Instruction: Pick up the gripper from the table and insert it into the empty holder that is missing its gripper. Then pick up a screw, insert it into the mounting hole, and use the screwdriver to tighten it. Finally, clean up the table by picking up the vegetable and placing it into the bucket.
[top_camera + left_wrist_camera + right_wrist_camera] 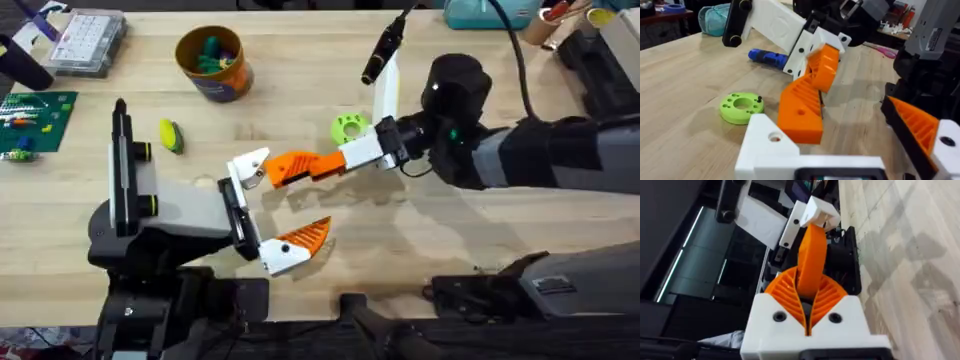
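- Tabletop (420,250): light wood; both arms meet at its centre.
- Right arm: reaches in from the right. The right gripper (345,160) has its jaws closed on the gripper (290,168), the smooth orange wedge pinched between ribbed orange pads (827,297).
- Left gripper (262,208): jaws spread wide, gripping nothing. One mount carries a ribbed orange tip (305,236); the other is the holder (247,166), bare white.
- The gripper's wide base end faces the holder; whether it is seated I cannot tell.
- Bucket (213,63): far left of centre, small items inside.
- Green ring (348,127): just beyond the right gripper.
- Vegetable (171,135): on the tabletop, near the bucket, apart from it.
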Tool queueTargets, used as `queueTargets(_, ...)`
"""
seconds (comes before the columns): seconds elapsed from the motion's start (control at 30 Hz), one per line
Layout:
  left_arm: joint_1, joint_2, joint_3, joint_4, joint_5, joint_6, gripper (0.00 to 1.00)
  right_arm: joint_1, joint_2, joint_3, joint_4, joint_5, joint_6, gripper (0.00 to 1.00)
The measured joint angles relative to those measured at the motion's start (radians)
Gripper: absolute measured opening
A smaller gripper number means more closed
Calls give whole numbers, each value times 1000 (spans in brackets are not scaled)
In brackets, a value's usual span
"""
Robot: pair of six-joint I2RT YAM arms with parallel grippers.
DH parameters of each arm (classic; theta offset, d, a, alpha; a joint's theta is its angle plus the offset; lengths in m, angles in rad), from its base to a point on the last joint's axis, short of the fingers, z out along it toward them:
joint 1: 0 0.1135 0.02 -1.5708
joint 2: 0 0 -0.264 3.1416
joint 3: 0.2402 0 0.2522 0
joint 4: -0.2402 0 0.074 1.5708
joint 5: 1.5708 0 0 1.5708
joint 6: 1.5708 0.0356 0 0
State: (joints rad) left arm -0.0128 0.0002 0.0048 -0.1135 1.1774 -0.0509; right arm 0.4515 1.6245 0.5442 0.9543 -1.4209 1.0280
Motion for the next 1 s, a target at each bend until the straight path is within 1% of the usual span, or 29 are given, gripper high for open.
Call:
queueTargets(0.47, 0, 0, 0, 0, 0, 0, 986, 0, -1, 0, 0, 2, 6, 21)
queueTargets(0.77, 0, 0, 0, 0, 0, 0, 986, 0, -71, -19, 6, 5, 90, 21)
queueTargets(1.0, 0, 0, 0, 0, 0, 0, 986, 5, -80, -52, 25, 30, 167, 21)
